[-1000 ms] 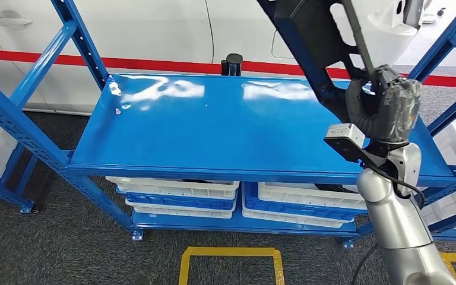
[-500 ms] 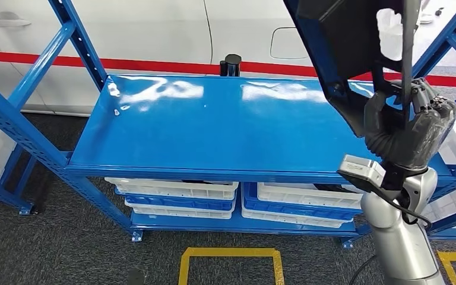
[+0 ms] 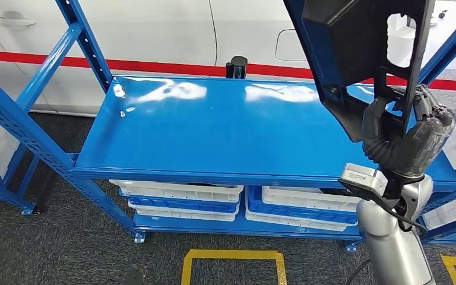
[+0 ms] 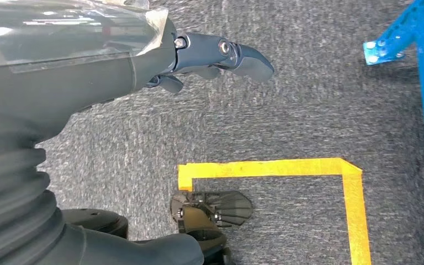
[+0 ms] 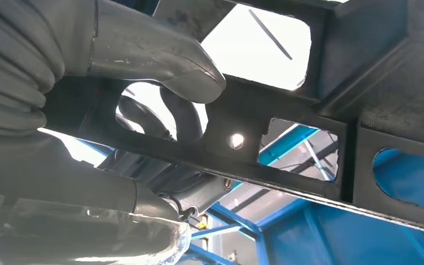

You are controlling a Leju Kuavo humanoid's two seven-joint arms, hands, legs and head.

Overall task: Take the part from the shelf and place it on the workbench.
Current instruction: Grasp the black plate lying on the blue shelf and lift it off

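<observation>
The right hand (image 3: 407, 133) has its fingers wrapped around a lower bar of the black part (image 3: 356, 47), a large dark moulded panel with cut-out openings, which hangs in the air at the upper right of the head view, lifted clear of the blue shelf (image 3: 225, 127). In the right wrist view the thumb (image 5: 160, 52) presses on one face of the bar while darker fingers curl through an opening behind it, so the grip looks firm. Judging from this, the pick is done; carrying the part to the workbench and setting it down are left, and no workbench can be made out. The left hand (image 4: 221, 55) hangs low over the floor, fingers loosely apart and holding nothing. The shelf's glossy blue top reflects light; white and blue bins (image 3: 184, 196) sit stacked on its lower level. Behind runs the side of a white car with a red stripe (image 3: 154, 62). The floor is dark grey carpet (image 4: 309, 99) marked with yellow tape (image 4: 287, 165).
</observation>
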